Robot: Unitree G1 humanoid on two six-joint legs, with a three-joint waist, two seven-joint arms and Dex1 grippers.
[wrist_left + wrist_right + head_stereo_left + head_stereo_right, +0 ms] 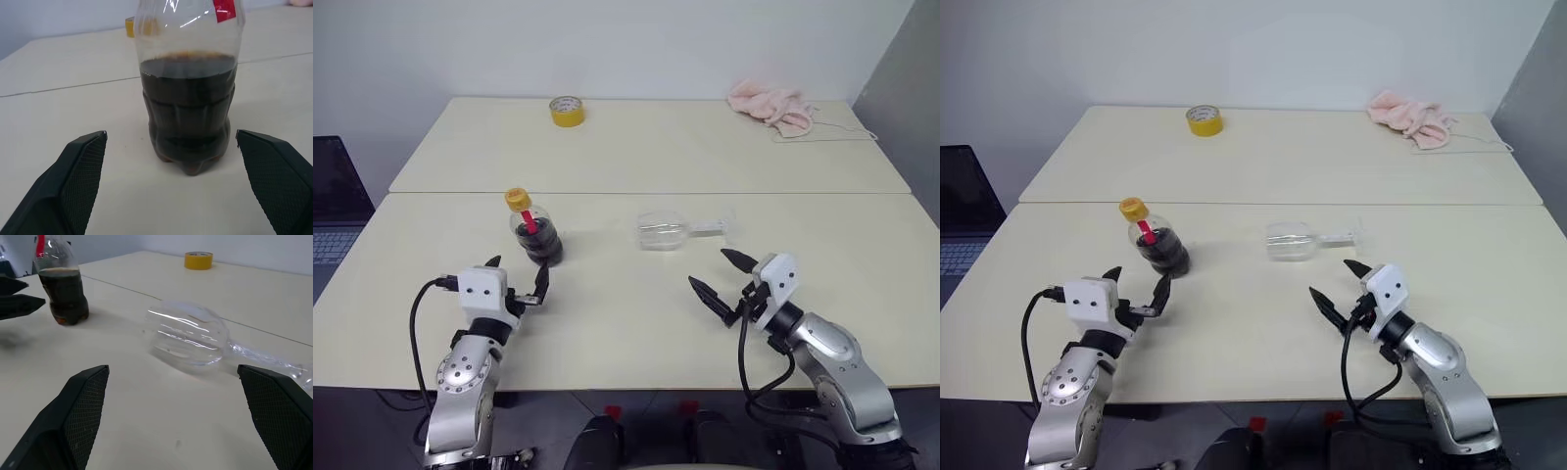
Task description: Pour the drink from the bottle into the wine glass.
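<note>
The bottle [534,230] stands upright on the near table, left of centre, capped in yellow, with a red label strip. The dark drink [187,112] fills its lower half. My left gripper [517,276] is open just in front of it, its fingers [80,171] wide apart and short of the bottle. The wine glass [664,231] lies on its side near the table's middle, bowl to the left, stem and foot [724,227] to the right. My right gripper [721,274] is open in front of it, angled left toward the bowl [188,335] and not touching.
A yellow tape roll [566,111] sits on the far table. A pink cloth [771,106] lies at the far right. A seam [646,193] separates the two tables. A laptop [333,211] stands off the left edge.
</note>
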